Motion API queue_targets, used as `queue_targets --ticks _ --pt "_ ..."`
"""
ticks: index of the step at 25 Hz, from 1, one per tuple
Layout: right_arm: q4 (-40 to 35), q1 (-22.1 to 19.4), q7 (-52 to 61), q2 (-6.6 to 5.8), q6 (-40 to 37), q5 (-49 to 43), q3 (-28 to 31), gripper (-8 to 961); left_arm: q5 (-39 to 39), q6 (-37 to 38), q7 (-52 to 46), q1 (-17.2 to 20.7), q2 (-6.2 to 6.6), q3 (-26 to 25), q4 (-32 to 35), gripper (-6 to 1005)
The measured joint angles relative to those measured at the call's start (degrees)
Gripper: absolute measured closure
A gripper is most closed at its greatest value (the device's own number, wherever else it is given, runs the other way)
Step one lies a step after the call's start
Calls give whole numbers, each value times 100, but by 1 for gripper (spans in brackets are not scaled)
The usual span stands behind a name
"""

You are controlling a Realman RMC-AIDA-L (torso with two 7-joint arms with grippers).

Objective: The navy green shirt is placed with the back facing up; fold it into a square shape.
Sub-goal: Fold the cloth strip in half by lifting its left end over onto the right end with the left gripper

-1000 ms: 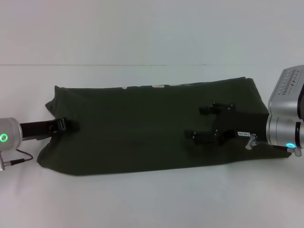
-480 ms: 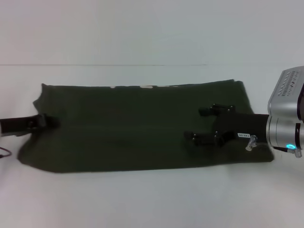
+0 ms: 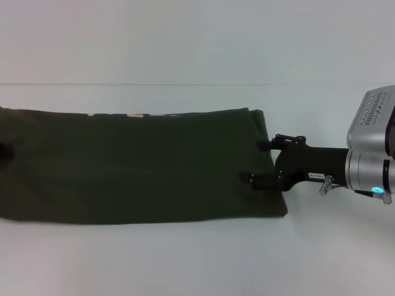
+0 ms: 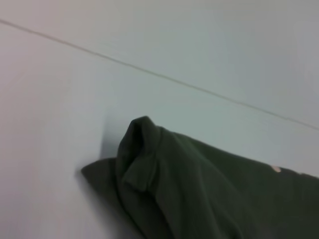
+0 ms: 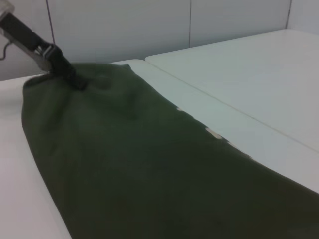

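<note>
The navy green shirt (image 3: 136, 166) lies as a long dark olive strip across the white table, running from the left edge of the head view to just under my right gripper. My right gripper (image 3: 255, 161) hovers open at the shirt's right end, its fingers (image 3: 264, 145) spread apart with nothing held. My left gripper (image 5: 70, 74) shows in the right wrist view at the shirt's (image 5: 149, 169) far end, shut on a pinch of fabric. In the head view it is almost wholly past the left edge. The left wrist view shows a bunched corner of the shirt (image 4: 149, 154).
The white table (image 3: 197, 259) has a seam line (image 3: 185, 84) running behind the shirt. A second white tabletop (image 5: 249, 64) adjoins it beyond the seam. Grey wall panels stand behind. A thin cable (image 5: 5, 47) hangs by the left arm.
My left gripper has pulled the shirt leftward and gone almost out of the head view. The shirt's right end has slid back to the right gripper's fingertips. The right arm has stayed put.
</note>
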Motion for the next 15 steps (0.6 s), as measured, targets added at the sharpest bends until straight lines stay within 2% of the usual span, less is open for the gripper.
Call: queue_targets --ticks 4,8,10,15 --pt "2 7 0 7 3 1 -1 37 25 371 -292 -68 31 -47 230 908" --pt "1 13 -1 8 6 7 -1 37 -1 1054 -692 -280 -25 -52 525 907" --pt "2 13 -6 8 6 10 -1 37 -27 1396 -862 -430 -96 -58 671 907" --pt "22 7 -40 9 7 27 -1 38 -149 2003 -1151 -826 -495 -70 1119 907"
